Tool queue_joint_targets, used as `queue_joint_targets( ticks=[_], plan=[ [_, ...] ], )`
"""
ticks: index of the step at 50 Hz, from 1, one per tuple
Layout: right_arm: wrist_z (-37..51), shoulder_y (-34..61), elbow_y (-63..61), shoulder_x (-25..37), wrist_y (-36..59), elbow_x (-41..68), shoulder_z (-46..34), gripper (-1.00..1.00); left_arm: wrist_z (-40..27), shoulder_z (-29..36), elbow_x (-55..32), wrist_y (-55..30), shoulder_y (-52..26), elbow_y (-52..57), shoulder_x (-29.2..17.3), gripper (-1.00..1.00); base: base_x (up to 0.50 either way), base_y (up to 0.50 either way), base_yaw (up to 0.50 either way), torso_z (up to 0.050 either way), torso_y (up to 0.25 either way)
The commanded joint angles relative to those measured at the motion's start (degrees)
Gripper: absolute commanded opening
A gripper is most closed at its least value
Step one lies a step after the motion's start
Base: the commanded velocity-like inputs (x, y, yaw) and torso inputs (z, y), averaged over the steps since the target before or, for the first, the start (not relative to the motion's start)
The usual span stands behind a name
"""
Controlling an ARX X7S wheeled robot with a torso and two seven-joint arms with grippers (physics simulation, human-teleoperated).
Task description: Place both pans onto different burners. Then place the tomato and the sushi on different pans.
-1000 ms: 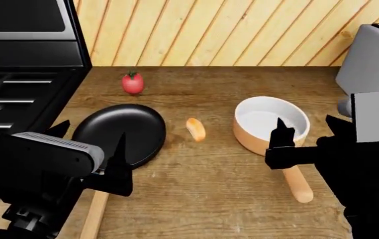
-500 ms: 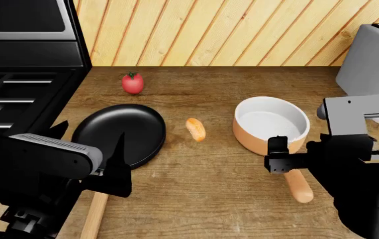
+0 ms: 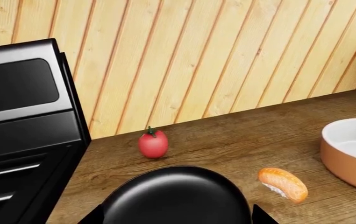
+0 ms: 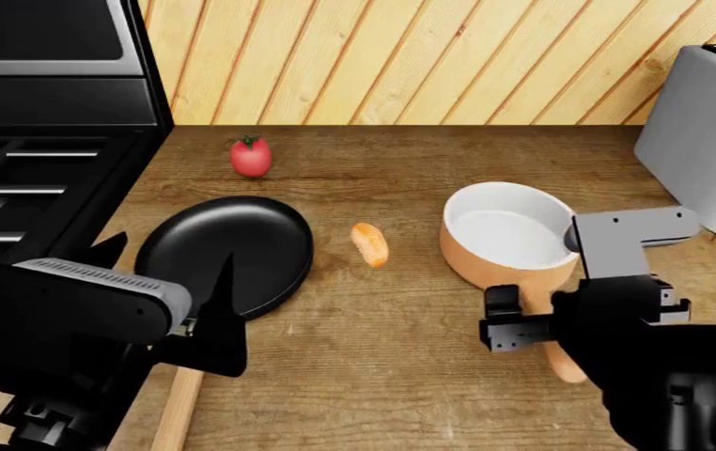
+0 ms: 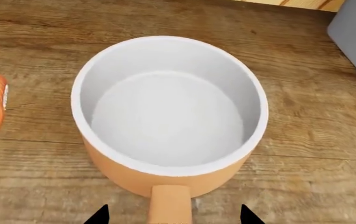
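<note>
Straddling the handle of the saucepan (image 5: 168, 119), the right gripper (image 5: 168, 215) stands open: in its wrist view the two dark fingertips show on either side of the tan handle with bare bench between, nothing held. The left gripper (image 4: 163, 282) hangs over the near rim of the frying pan (image 4: 226, 252), where the wooden handle begins; its fingers are likewise spread and empty.

Both pans rest on the wooden bench (image 4: 371, 357), none yet on a burner, so the step in hand is judged to be the first: grasping each pan by its handle. For the right arm the next move calls for a short descent and closure on the handle, then a lift clear of the bench and a long carry leftward to the stove (image 4: 13, 178).

The sushi (image 4: 369, 243) lies between the two pans, apart from both; the tomato (image 4: 250, 156) stands beyond the frying pan, near the panelled wall. Either could be knocked if a pan is dragged rather than lifted.

Open bench lies in front of both pans. To the right a grey appliance (image 4: 709, 141) stands near the saucepan and limits swing on that side. The stove's raised edge borders the bench at left, close to the frying pan; its burners are barely visible here.
</note>
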Motion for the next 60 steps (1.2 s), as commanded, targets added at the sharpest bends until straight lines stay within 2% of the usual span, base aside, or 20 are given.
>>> queue_joint_targets(
  ticks=[1, 28, 29, 45, 60],
  plan=[
    [-3.18, -1.55, 1.13, -0.51, -1.23, -3.51, -1.32, 1.00, -0.76, 0.88, -0.48, 1.08, 0.02, -0.27, -0.53, 1.00, 0.00, 0.00, 0.00, 0.000, 0.000],
    [-7.37, -6.11, 2.09, -0.38, -4.32, -8.27, -3.21, 1.00, 0.26, 2.59, 2.09, 5.06, 2.52, -0.63, -1.88, 1.00, 0.00, 0.00, 0.00, 0.000, 0.000],
    [-7.40, -6.17, 2.05, -0.35, -4.40, -8.32, -3.23, -1.00, 0.21, 2.63, 2.05, 5.14, 2.53, -0.64, -1.93, 1.00, 0.00, 0.00, 0.00, 0.000, 0.000],
    [-1.95, -6.83, -2.79, 1.71, -5.97, -1.77, 0.47, -1.00, 0.50, 4.12, 3.57, 6.98, 3.56, -1.11, -2.26, 1.00, 0.00, 0.00, 0.00, 0.000, 0.000],
    [11.89, 1.43, -11.61, 8.15, -9.82, 15.61, 3.59, -1.00, 1.83, 7.45, 7.61, 8.30, 4.26, -4.51, -1.72, 1.00, 0.00, 0.00, 0.00, 0.000, 0.001]
  ],
)
